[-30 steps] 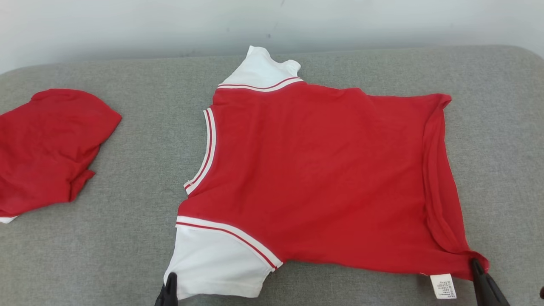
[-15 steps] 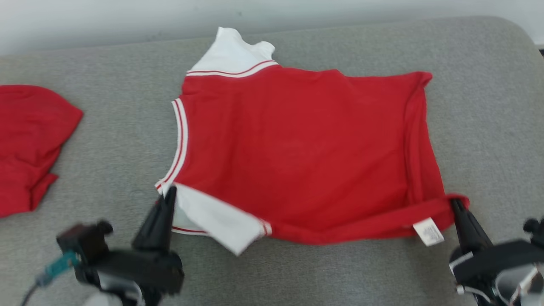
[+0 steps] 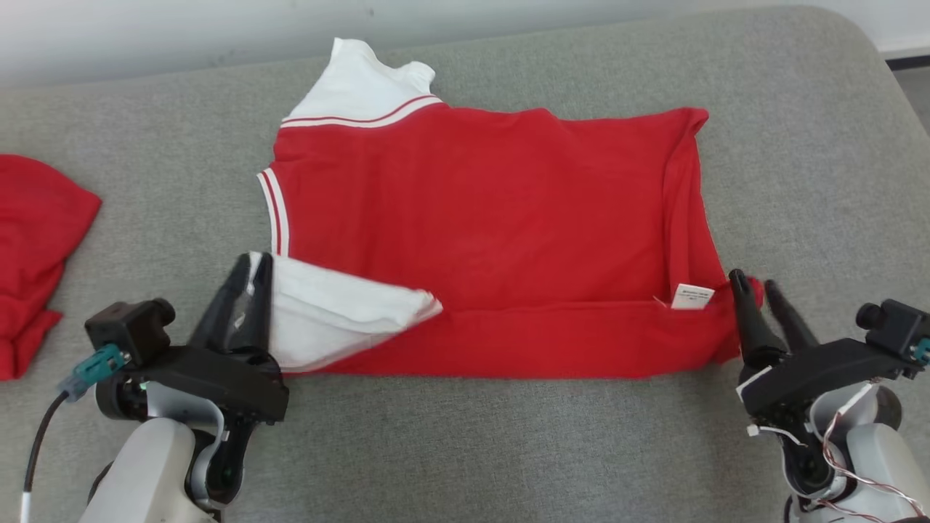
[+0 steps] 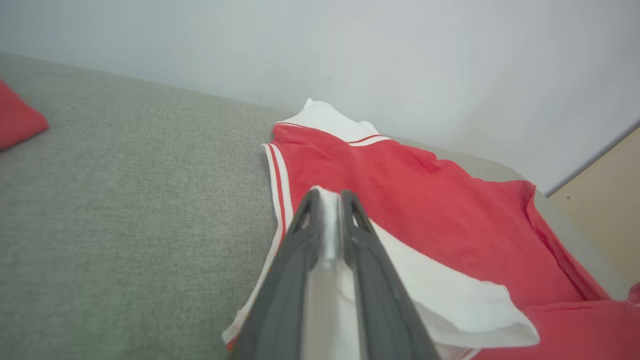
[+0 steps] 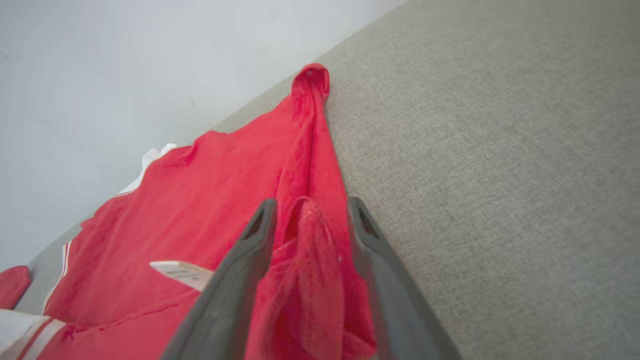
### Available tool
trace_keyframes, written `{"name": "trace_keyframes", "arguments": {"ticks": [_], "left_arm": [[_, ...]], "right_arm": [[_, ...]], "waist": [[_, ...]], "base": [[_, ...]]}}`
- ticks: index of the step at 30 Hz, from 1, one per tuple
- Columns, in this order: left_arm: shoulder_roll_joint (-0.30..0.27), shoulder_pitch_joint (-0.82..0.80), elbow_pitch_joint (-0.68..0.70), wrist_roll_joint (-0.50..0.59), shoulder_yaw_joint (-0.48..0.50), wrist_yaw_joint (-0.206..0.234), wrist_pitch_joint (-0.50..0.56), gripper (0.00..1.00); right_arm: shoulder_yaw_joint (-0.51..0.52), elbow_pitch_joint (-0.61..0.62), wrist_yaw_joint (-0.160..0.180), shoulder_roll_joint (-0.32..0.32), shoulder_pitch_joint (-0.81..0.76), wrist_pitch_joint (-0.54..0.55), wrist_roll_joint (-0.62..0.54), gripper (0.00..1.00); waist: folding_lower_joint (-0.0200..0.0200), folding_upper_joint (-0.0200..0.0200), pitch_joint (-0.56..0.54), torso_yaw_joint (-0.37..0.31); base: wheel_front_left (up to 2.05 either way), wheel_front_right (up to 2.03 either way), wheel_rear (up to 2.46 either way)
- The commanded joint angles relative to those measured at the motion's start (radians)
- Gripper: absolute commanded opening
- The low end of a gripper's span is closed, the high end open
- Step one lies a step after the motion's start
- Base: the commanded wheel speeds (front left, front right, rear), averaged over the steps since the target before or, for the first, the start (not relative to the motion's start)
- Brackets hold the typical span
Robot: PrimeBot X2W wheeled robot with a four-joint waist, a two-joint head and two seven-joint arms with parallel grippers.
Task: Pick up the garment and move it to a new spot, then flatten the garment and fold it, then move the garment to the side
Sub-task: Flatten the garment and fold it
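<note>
Left hand (image 3: 251, 266): fingers narrowly apart round the white sleeve (image 3: 334, 312) edge; pinching or not, cannot tell. Right hand (image 3: 753, 280): open, astride the hem corner. Garment (image 3: 494, 211) lies mid grey cushion (image 3: 508, 450), its near edge doubled over its body, likely a first fold.

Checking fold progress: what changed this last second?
Both tools carried the near edge of the garment away from the robot, folding near sleeve and hem onto it. The right tool opened around the hem corner; the left tool opened slightly at the near sleeve. The far sleeve and second garment stayed.
</note>
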State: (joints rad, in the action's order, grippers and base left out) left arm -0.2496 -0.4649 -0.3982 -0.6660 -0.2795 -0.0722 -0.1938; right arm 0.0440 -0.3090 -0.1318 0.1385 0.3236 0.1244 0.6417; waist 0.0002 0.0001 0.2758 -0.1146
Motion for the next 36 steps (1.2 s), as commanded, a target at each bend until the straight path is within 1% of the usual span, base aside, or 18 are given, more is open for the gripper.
{"name": "trace_keyframes", "arguments": {"ticks": [1, 5, 7, 10, 14, 17, 23, 26, 29, 30, 31, 32, 33, 36], "left_arm": [[0.001, -0.005, -0.028, 0.001, 0.008, -0.012, -0.027, 1.0], [-0.007, 0.022, -0.044, 0.008, 0.013, -0.024, -0.05, 1.0], [-0.006, 0.054, -0.034, 0.01, 0.017, -0.027, -0.058, 1.0], [-0.007, 0.118, -0.007, 0.012, 0.03, -0.029, -0.066, 1.0], [-0.011, 0.193, 0.02, 0.035, 0.016, -0.024, -0.07, 1.0], [-0.014, 0.22, 0.017, 0.04, 0.004, -0.026, -0.066, 1.0], [-0.009, 0.187, -0.005, 0.049, -0.023, -0.026, -0.04, 1.0], [-0.008, 0.161, -0.036, 0.05, -0.02, -0.019, -0.041, 1.0], [-0.002, 0.132, -0.074, 0.041, -0.017, -0.02, -0.04, 1.0], [0.001, 0.127, -0.089, 0.034, -0.02, -0.024, -0.033, 1.0], [0.004, 0.121, -0.102, 0.023, -0.017, -0.028, -0.036, 0.49], [0.008, 0.117, -0.113, 0.014, -0.02, -0.033, -0.036, 0.09], [0.012, 0.115, -0.122, 0.009, -0.026, -0.037, -0.036, 0.0], [0.018, 0.123, -0.132, -0.01, -0.028, -0.046, -0.045, 0.0]], "right_arm": [[-0.008, -0.007, 0.002, 0.028, -0.011, -0.044, -0.002, 1.0], [-0.018, -0.013, 0.002, 0.048, -0.05, -0.073, 0.013, 1.0], [-0.024, -0.001, 0.002, 0.07, -0.079, -0.088, 0.009, 1.0], [-0.033, 0.018, 0.002, 0.084, -0.135, -0.1, 0.006, 1.0], [-0.04, 0.034, 0.002, 0.074, -0.187, -0.1, 0.009, 1.0], [-0.054, 0.03, 0.002, 0.074, -0.196, -0.103, -0.007, 1.0], [-0.082, -0.021, 0.002, 0.067, -0.157, -0.101, -0.03, 1.0], [-0.103, -0.06, 0.002, 0.073, -0.126, -0.111, -0.051, 1.0], [-0.129, -0.101, 0.002, 0.071, -0.094, -0.116, -0.062, 1.0], [-0.14, -0.116, 0.002, 0.071, -0.085, -0.115, -0.063, 0.98], [-0.148, -0.128, 0.002, 0.07, -0.078, -0.119, -0.061, 0.35], [-0.158, -0.138, 0.002, 0.07, -0.072, -0.124, -0.057, 0.02], [-0.166, -0.149, 0.002, 0.072, -0.069, -0.127, -0.054, 0.0], [-0.175, -0.169, 0.002, 0.082, -0.066, -0.158, -0.038, 0.0]], "waist": [[-0.0002, -0.0001, -0.016, 0.012], [-0.0002, -0.0001, -0.032, 0.02], [-0.0002, -0.0001, -0.039, 0.027], [-0.0002, -0.0001, -0.043, 0.032], [-0.0002, -0.0001, -0.036, 0.037], [-0.0002, -0.0001, -0.03, 0.041], [-0.0002, -0.0001, -0.014, 0.035], [-0.0002, -0.0001, -0.003, 0.028], [-0.0002, -0.0001, 0.004, 0.022], [-0.0002, -0.0001, 0.004, 0.02], [-0.0002, -0.0001, 0.004, 0.02], [-0.0002, -0.0001, 0.002, 0.02], [-0.0002, -0.0001, -0.003, 0.022], [-0.0002, -0.0001, -0.028, 0.035]], "base": [[0.0, 0.0, 0.0], [0.0, 0.0, 0.0], [0.0, 0.0, 0.0], [0.0, 0.0, 0.0], [0.0, 0.0, 0.0], [0.0, 0.0, 0.0], [0.0, 0.0, 0.0], [0.0, 0.0, 0.0], [0.0, 0.0, 0.0], [0.0, 0.0, 0.0], [0.0, 0.0, 0.0], [0.0, 0.0, 0.0], [0.0, 0.0, 0.0], [0.0, 0.0, 0.0]]}}
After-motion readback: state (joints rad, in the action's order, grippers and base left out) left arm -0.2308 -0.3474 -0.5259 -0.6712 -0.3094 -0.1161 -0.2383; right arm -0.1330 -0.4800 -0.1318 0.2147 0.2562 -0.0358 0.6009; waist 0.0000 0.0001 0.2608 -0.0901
